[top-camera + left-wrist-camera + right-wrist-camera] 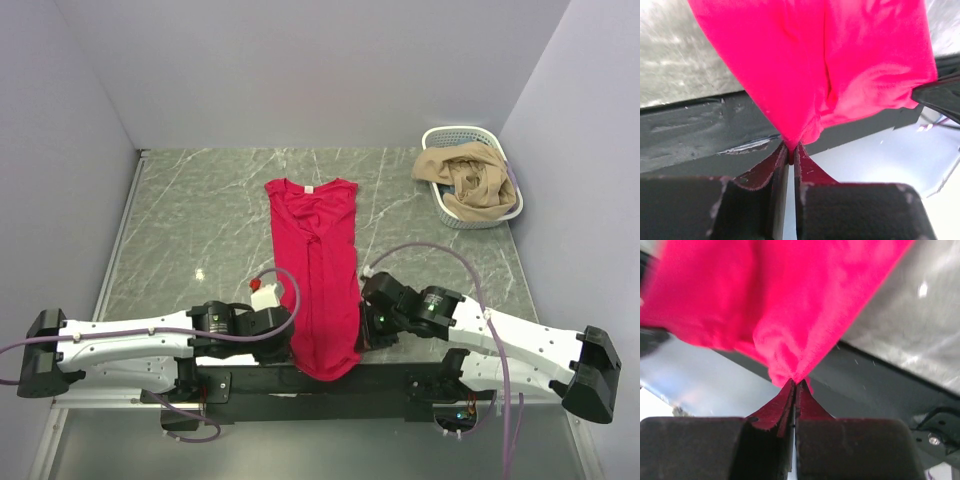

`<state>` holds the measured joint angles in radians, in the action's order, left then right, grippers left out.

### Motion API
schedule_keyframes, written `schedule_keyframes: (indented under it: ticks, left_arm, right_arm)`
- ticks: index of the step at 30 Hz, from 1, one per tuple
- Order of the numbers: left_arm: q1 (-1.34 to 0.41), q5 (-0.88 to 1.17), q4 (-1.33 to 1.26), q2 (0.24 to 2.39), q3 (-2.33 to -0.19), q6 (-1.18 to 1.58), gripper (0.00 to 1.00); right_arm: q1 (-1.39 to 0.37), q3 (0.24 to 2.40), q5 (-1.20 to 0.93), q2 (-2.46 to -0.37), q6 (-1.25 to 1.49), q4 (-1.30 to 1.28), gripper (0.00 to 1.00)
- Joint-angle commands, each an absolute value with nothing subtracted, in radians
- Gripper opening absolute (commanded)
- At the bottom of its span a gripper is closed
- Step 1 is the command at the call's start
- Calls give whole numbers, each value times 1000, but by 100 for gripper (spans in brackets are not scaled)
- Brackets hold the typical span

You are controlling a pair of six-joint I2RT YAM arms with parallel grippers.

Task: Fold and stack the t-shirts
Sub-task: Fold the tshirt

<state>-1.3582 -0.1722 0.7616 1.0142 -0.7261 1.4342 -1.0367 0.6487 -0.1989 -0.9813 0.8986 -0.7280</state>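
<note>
A crimson-red t-shirt (315,270) lies lengthwise down the middle of the marble table, its collar with a small white label (309,189) at the far end. Its bottom hem hangs over the near edge. My left gripper (287,338) is shut on the hem's left corner; the left wrist view shows red cloth (830,60) pinched between the tips (791,152). My right gripper (362,335) is shut on the hem's right corner, where the cloth (790,300) bunches into the closed tips (795,385).
A white lattice basket (460,130) stands at the back right with tan cloth (465,180) heaped in it and spilling over its side. The black mounting bar (400,375) runs along the table's near edge under both grippers. Grey walls close in the table's sides.
</note>
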Motion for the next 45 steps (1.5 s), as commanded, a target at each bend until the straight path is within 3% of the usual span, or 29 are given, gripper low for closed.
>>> schedule_keyframes:
  ticks: [1,5,10,18,24,28,31,33,38,45]
  left_arm:
    - [-1361,-358,882,1020,-854,1417,15]
    - [-1295,-435,922,1069,-939,1353,19]
    - [-1191,-472,885,1134,-971,1253,14]
    - [-963,-407,659,1193,-948,1049,15]
    - [-968,-149,537,1267,-910,962,25]
    - [-1061,-71,554,1230,-825,1043,43]
    - [-1112,-68,587,1155,-767,1126,48]
    - [-1138,-61,580,1083,-746,1182,62]
    - [-1193,-8,435,950,-626,1247,69]
    - [-1269,-26,377,923,-552,1353,68]
  right_arm:
    - [-1039,784,-7,-1003,828,-776,0]
    - [-1006,836,72,-1083,772,-758,0]
    - [-925,867,127,-1155,690,-710,0]
    - [-750,926,51,-1288,552,-620,0]
    - [-747,896,-40,-1332,558,-581,0]
    - [-747,873,-34,-1296,564,-595,0]
    - [-747,862,-25,-1272,571,-606,0]
    - [-749,850,-23,-1261,578,-606,0]
    - [-749,825,-18,-1226,594,-607,0]
    - [-749,759,-20,-1146,610,-630,0]
